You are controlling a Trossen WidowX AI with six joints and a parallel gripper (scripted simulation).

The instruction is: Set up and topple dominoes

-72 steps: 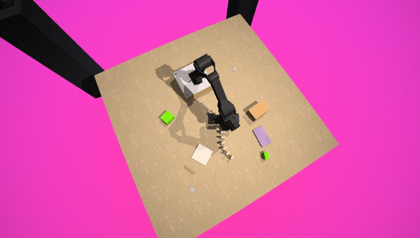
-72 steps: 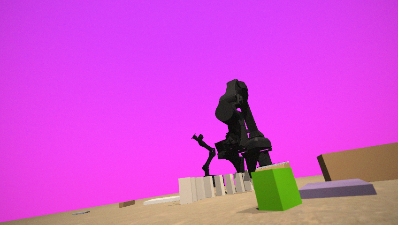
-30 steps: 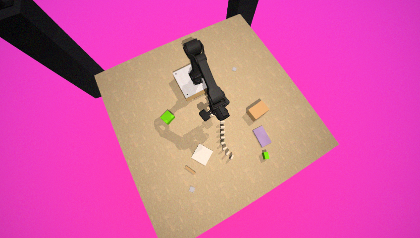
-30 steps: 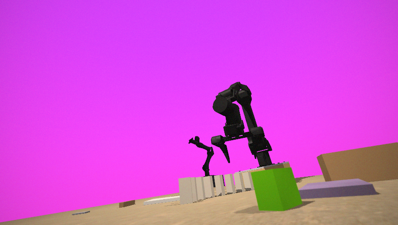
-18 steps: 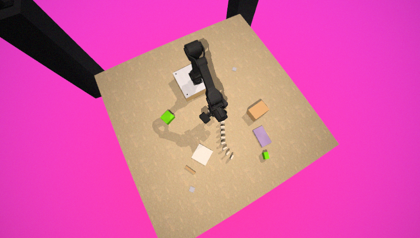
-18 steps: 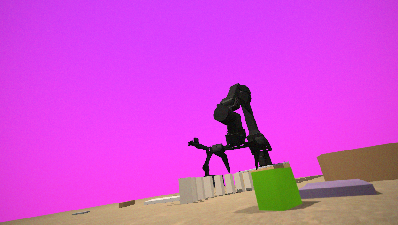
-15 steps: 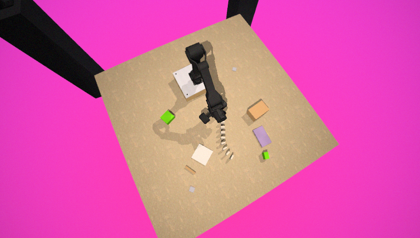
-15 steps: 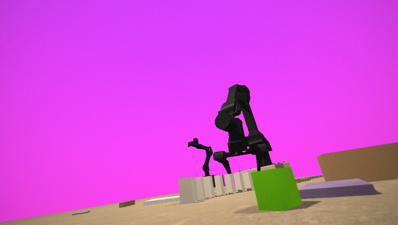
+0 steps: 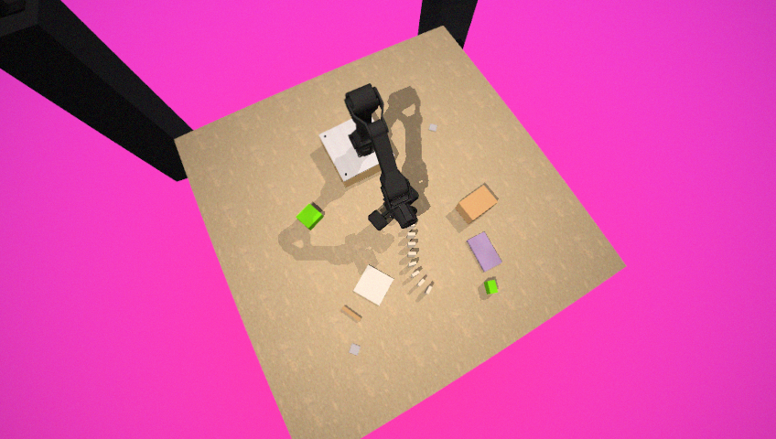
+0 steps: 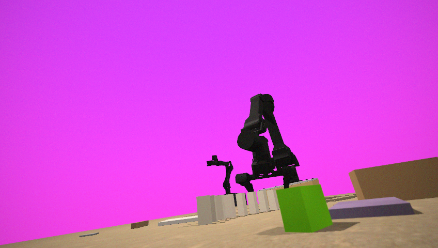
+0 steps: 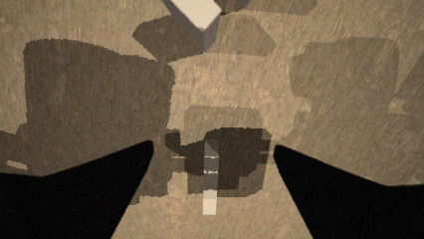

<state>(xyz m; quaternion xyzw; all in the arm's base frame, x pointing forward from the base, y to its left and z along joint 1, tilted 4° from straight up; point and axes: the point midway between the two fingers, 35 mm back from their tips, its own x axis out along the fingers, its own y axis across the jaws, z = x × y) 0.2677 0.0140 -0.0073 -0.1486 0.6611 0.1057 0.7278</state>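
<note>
A curved row of several pale dominoes (image 9: 415, 260) (image 10: 229, 206) stands on the tan table (image 9: 272, 163). My gripper (image 9: 393, 217) (image 10: 266, 183) (image 11: 214, 148) is open and empty. It hangs low over a single domino beside the end of the row nearest the arm's base, one finger on each side. In the wrist view this single domino is between the two dark fingers without touching them. The far end domino (image 9: 429, 288) (image 10: 205, 209) stands apart from the gripper.
A cream slab (image 9: 373, 284) (image 10: 178, 220) lies left of the row. A purple slab (image 9: 484, 251) (image 10: 369, 207), an orange box (image 9: 477, 202) (image 10: 396, 179) and a small green cube (image 9: 490, 285) (image 10: 302, 208) lie to its right. A larger green cube (image 9: 310, 216) sits left of the gripper.
</note>
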